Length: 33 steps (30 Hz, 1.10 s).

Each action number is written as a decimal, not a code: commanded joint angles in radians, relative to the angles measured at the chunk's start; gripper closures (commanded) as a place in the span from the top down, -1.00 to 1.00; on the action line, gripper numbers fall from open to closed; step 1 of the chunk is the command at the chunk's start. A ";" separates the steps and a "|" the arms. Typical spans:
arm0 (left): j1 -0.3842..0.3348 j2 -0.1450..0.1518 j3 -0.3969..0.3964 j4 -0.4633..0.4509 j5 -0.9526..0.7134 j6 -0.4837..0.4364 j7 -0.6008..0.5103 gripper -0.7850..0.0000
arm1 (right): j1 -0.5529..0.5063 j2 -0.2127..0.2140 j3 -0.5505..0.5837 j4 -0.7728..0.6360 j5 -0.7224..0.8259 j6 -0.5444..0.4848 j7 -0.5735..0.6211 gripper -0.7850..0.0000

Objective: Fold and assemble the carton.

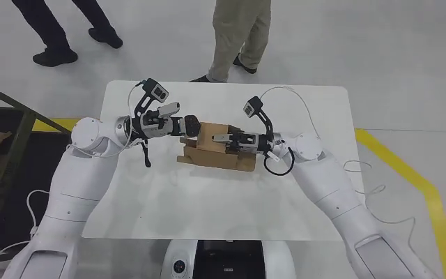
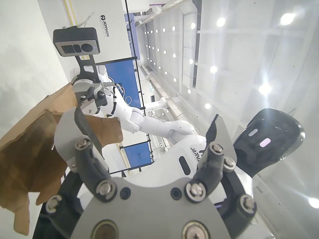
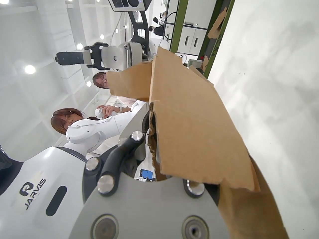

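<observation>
At the left end of the carton (image 1: 209,157), my left end effector (image 2: 147,125) stands spread wide, one rough black pad (image 2: 86,128) against a limp brown flap (image 2: 109,130). At the carton's top, my right end effector (image 1: 219,138) pinches a flat corrugated wall (image 3: 194,125) with a ragged edge. Under the carton, partly folded, lies the smooth white tabletop (image 1: 209,202).

Robot test hall, industrial type. White table (image 1: 139,202) on pale floor (image 1: 390,56) marked with a yellow line (image 1: 401,169). High white ceiling (image 2: 249,50) with rows of round lamps (image 2: 220,22); green metal rack (image 3: 179,13); blue wall panels (image 2: 119,74).
</observation>
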 commanded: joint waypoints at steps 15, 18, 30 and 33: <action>0.011 -0.002 -0.037 -0.004 0.010 -0.044 0.059 1.00 | -0.031 0.009 0.041 -0.030 0.007 0.003 0.004 -1.00; 0.037 0.002 -0.062 -0.018 0.016 -0.035 0.066 1.00 | -0.037 0.012 0.049 -0.039 0.008 0.007 0.008 -1.00; 0.077 0.006 -0.080 -0.033 0.087 -0.024 0.103 1.00 | -0.061 0.013 0.046 -0.096 0.034 0.021 0.049 -1.00; 0.070 0.005 -0.075 -0.032 0.089 -0.025 0.109 1.00 | -0.071 0.012 0.039 -0.112 0.037 0.031 0.060 -1.00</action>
